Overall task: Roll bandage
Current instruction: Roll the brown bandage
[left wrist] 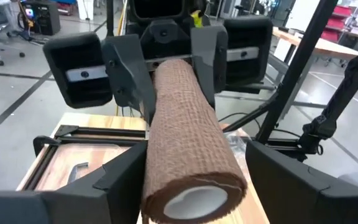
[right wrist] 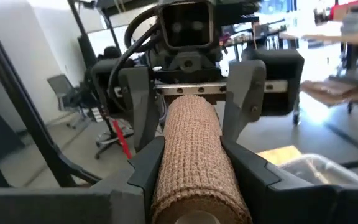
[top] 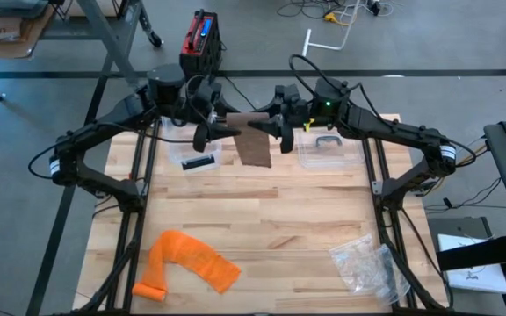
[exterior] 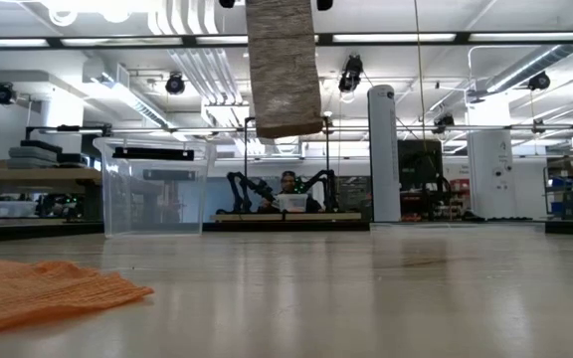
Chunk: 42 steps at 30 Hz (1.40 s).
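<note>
Above the table's far edge, between both arms, I've got the bandage roll (top: 240, 123) held up in the air, lying crosswise from one gripper to the other. Loose tail (top: 255, 149) hangs down from it, brown, not touching the wood in low view. Right gripper (right wrist: 194, 171) is clamped on its end of the roll: both fingers pressed against the fabric in the R wrist cam. Left gripper (left wrist: 191, 180) sits at the other end w/ fingers spread on either side, gaps showing beside the roll in the L wrist cam, so not pinching.

On the table (top: 262, 219): clear plastic lid (top: 325, 151) w/ a grey handle just under the R arm, clear box under the L arm, orange mesh cloth (top: 187, 262) near-left, crumpled clear bag (top: 365, 263) near-right. Red device (top: 200, 39) on the floor beyond.
</note>
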Tool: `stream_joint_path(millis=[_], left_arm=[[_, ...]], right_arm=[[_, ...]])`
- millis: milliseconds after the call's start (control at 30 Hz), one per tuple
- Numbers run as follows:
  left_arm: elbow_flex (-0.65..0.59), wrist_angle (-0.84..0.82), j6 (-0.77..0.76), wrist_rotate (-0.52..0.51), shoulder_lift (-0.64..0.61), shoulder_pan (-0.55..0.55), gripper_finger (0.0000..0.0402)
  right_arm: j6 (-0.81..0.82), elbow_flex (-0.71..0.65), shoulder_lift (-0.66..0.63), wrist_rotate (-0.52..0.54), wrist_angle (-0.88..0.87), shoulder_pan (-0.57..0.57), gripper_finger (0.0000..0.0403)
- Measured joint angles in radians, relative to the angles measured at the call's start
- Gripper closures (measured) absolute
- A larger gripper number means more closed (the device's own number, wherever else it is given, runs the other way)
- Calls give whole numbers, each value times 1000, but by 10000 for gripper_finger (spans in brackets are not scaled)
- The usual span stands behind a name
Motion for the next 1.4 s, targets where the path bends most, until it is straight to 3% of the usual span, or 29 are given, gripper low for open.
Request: stream_joint_path(millis=[300, 633, 767, 900, 1200, 1400], left_arm=[[0, 36, 0, 0, 4, 0, 191], [0, 49, 54, -8, 4, -1, 281], [-6, 52, 56, -8, 4, -1, 297], [-8, 53, 47, -8, 4, -1, 283], [-18, 60, 72, -8, 4, -1, 205], [-21, 96, 82, -8, 4, -1, 196]], right_arm=[[-111, 0, 0, -11, -3, 0, 274], [-119, 0, 0, -37, 7, 2, 277], [-138, 0, 0, -39, 7, 2, 278], [-144, 0, 0, -41, 7, 2, 278], [-129, 0, 0, -41, 17, 2, 279], [-115, 0, 0, -41, 14, 2, 280]])
